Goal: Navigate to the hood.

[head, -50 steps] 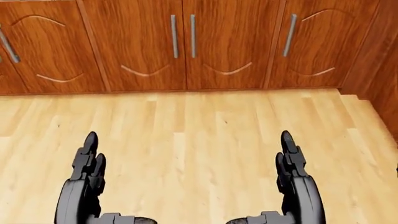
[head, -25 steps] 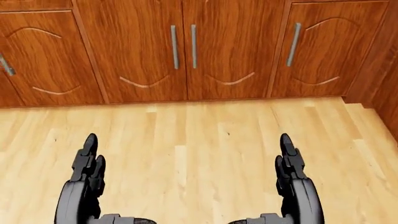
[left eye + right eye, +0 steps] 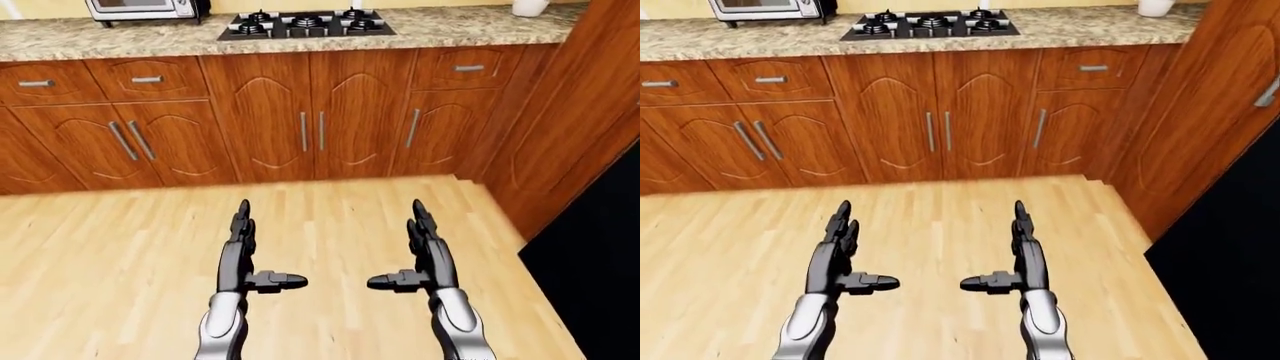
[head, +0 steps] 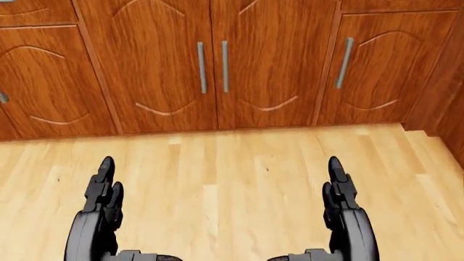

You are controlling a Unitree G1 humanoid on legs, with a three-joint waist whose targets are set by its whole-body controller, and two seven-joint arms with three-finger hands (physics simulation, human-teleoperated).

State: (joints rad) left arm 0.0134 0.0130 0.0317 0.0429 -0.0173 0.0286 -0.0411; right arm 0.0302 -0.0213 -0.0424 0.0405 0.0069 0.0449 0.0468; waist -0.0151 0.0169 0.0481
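Left hand [image 3: 245,259]: fingers spread apart, empty, over wooden floor [image 3: 110,255]. Right hand [image 3: 425,259]: same, empty. Gas cooktop [image 3: 305,24]: 12 o'clock in left-eye view, on granite desk [image 3: 450,26]. Toaster oven [image 3: 140,8]: 11 o'clock. Cabinet doors [image 4: 210,65]: below desk. Hood: out of view.

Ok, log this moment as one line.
phase: walking | hood: not in view | ahead: stove on counter | left hand: open, empty | right hand: open, empty

Toaster oven [image 3: 140,8] cropped at top; white cup [image 3: 528,7] too.
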